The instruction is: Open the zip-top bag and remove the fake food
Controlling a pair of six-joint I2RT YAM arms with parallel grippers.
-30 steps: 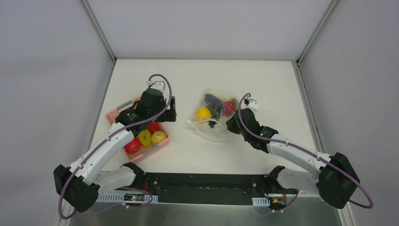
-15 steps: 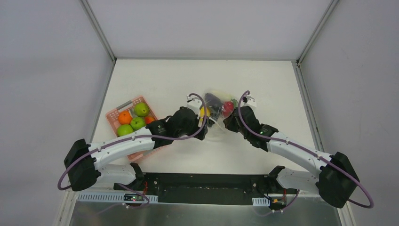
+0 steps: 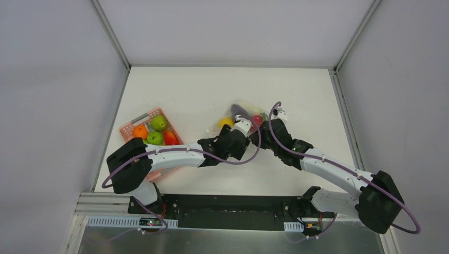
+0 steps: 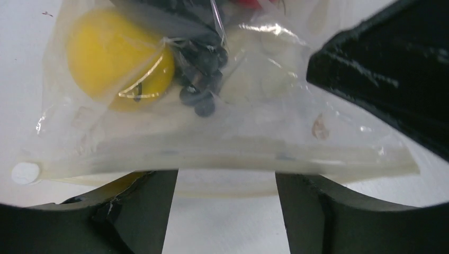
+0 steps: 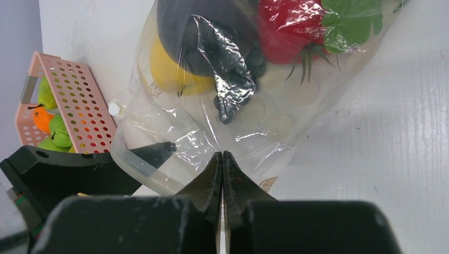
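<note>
The zip-top bag [image 3: 242, 117] lies mid-table, its clear film over the fake food: a yellow fruit [image 4: 114, 58], a dark-green bunch [image 4: 201, 79], a red tomato [image 5: 296, 26] and a purple eggplant [image 5: 201, 26]. Its zip strip [image 4: 212, 159] runs straight across the tips of my left gripper [image 4: 226, 177], which is open, one finger [image 4: 143, 211] at each side of a wide gap. My right gripper [image 5: 222, 159] is shut, pinching a fold of the bag's film just below the food. In the top view both grippers, left [image 3: 242, 133] and right [image 3: 258, 135], meet at the bag's near edge.
A pink slatted basket [image 3: 138, 120] stands at the left with an orange mandarin [image 3: 140, 132], green apples [image 3: 159, 123] and a red apple [image 3: 170, 137]. My left forearm lies over its near end. Grey walls close the table at left, right and back.
My left arm has swung from over the basket across to the bag, and its jaws have narrowed a little. The right gripper has kept its pinch in place.
</note>
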